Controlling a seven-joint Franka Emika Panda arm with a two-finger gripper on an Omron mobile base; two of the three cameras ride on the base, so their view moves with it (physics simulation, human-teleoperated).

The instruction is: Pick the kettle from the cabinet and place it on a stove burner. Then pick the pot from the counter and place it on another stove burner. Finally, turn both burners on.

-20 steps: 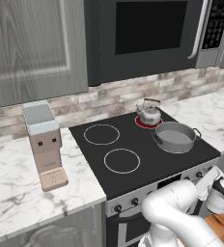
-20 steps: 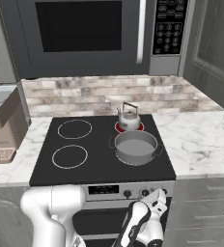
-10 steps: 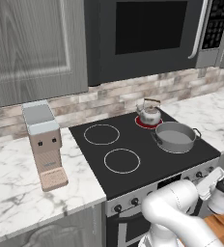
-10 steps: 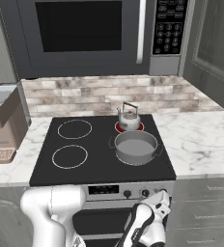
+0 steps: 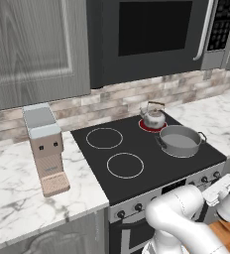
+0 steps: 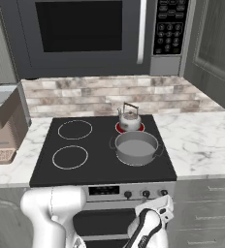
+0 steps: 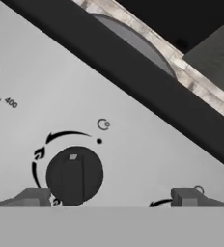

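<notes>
Two vessels sit on the cooktop: kettle [image 6: 129, 117] on its red-glowing burner [image 6: 130, 127], pot [image 6: 136, 147] in front. Our gripper [image 7: 116, 198] has just spread open off the knob [image 7: 74, 175]; the pot's burner likely remains.

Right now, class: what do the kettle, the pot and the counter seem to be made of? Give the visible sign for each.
Kettle: likely polished metal, silver-grey with highlights; its arched brown handle may be wood.
Pot: seemingly brushed metal, dull even grey, with loop handles.
Counter: looks like polished marble, white with grey veins.
</notes>
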